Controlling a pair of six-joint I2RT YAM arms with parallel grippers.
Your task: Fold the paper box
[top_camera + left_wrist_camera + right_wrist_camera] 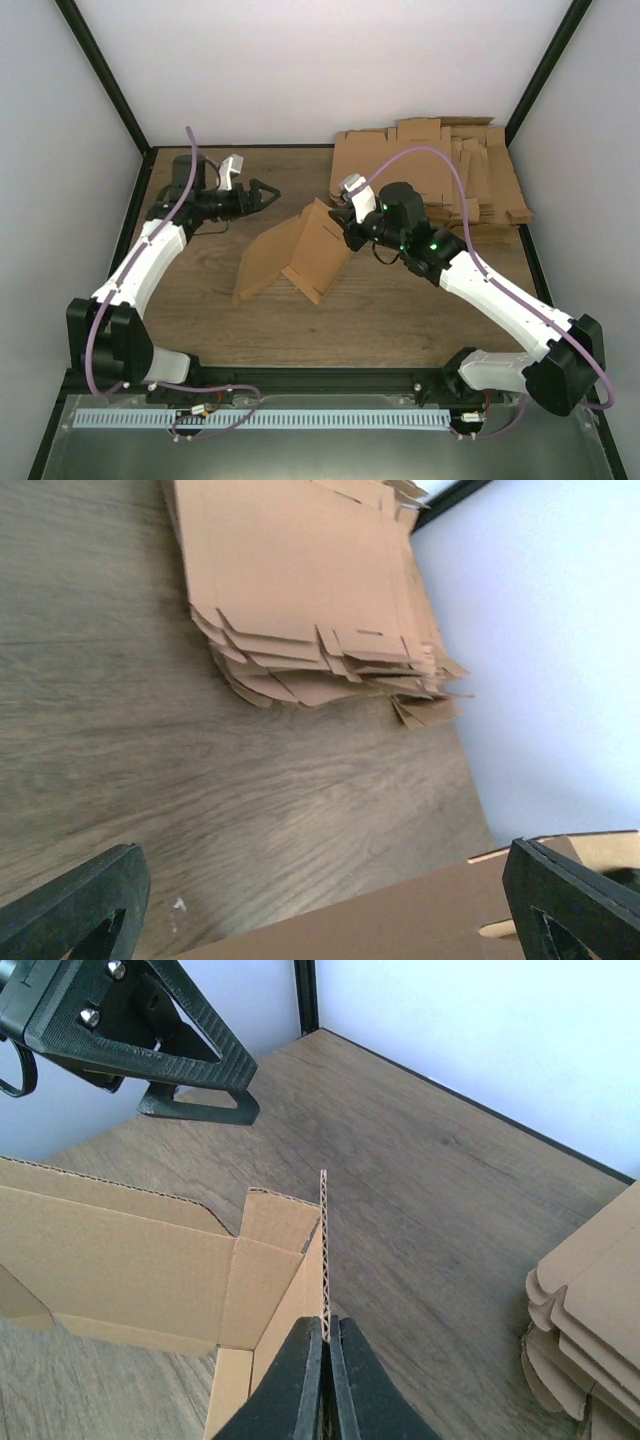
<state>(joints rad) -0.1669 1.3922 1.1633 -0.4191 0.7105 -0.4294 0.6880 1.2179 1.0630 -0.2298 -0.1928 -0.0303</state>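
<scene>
The paper box stands half raised at the middle of the table. My right gripper pinches the top edge of one upright panel. My left gripper hangs spread, apart from the box, toward the far left corner. I judge the cardboard light, stiff across panels and weak at creases, so I would grip panel edges close to a fold.
</scene>
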